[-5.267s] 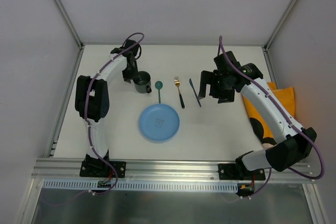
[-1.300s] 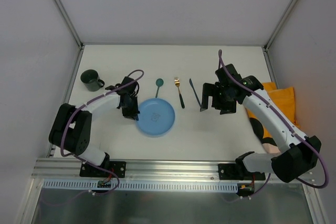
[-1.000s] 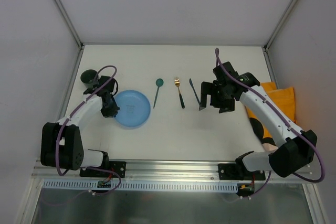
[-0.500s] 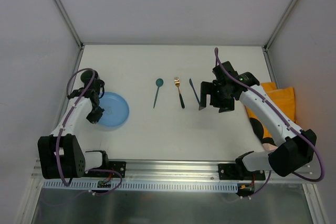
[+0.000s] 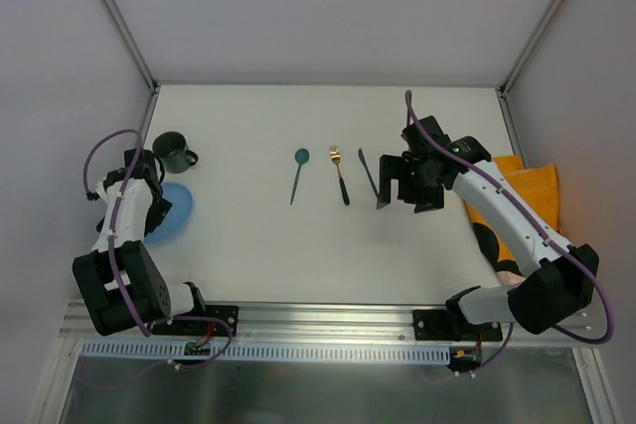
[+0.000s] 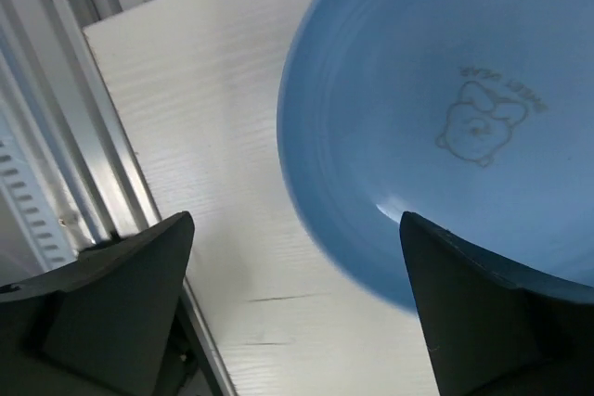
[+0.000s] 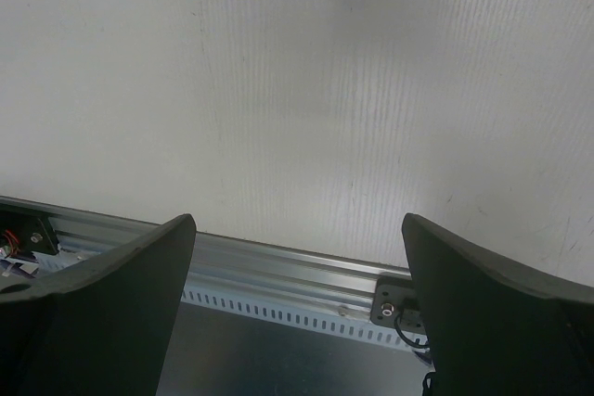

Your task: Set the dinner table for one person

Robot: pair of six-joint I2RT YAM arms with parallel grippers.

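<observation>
The blue plate (image 5: pixel 175 215) lies on the white dinner table (image 5: pixel 298 255) at the far left, partly under my left arm. In the left wrist view the plate (image 6: pixel 445 108) fills the upper right, and its near rim runs down toward the right finger. My left gripper (image 6: pixel 297 322) is open over that rim, holding nothing; from above it (image 5: pixel 149 201) sits at the plate's left side. A dark green cup (image 5: pixel 174 152) stands just behind the plate. Teal spoon (image 5: pixel 298 174), gold fork (image 5: pixel 340 174) and dark knife (image 5: pixel 370 174) lie in a row mid-table. My right gripper (image 5: pixel 405 189) hovers open beside the knife.
An orange placemat (image 5: pixel 532 191) lies at the right edge, partly under the right arm. The aluminium rail (image 5: pixel 328 320) runs along the near edge and shows in the right wrist view (image 7: pixel 278 271) below the open right gripper (image 7: pixel 297 312). Grey walls enclose three sides.
My left arm slid the blue plate from mid-table to the far left, by the cup, then opened and let go of its rim. The right arm stayed put.
</observation>
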